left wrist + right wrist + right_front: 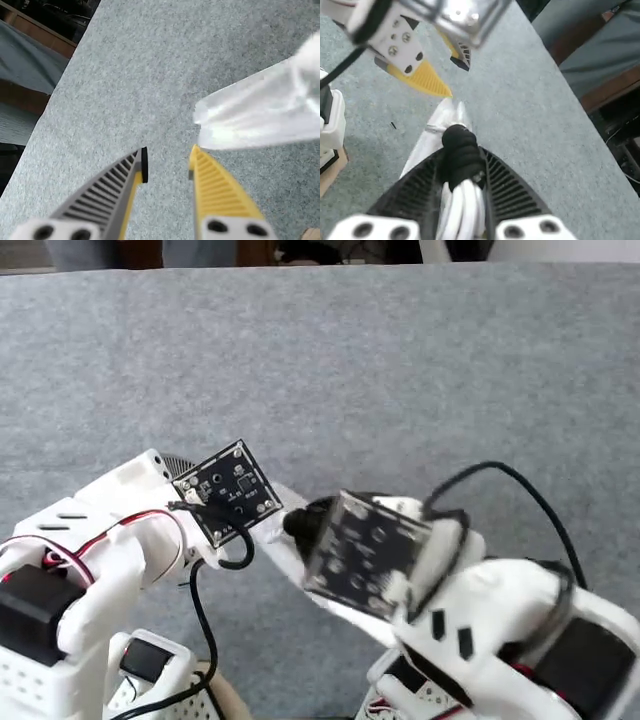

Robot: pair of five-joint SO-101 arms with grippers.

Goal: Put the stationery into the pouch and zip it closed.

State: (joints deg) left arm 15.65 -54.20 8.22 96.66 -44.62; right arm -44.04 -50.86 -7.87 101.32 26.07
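Right gripper [463, 154]: black jaws clamped hard on a bulky bundle, with white cord-like strands between them. A black lump [462, 145] sits right at the jaw mouth. It could be the zip pull or something else; cannot tell.

The pouch is clear and limp and sticks out past the fingertips. It appears lifted off the grey mat [400, 370], at the near side of the table between the two arms. Contents can't be read through the plastic.

Left gripper [168, 159]: jaws parted a moderate way, nothing between them. The yellow finger [215, 195] has its tip just beside the pouch's free corner, possibly touching. The grey finger [107, 192] stands off on the other side, over bare mat.

Reading: the step looks like getting a second hold on the free end so the zip can be run shut.
- The left jaws should straddle that corner rather than nudge it with one tip, since limp film will likely fold away.
- Come in along the pouch's length and close on the seam edge beside the zip track, clear of the slider's path.
- The right side then wants steady tension so the track lies straight.
- A sagging pouch would probably jam the slider.
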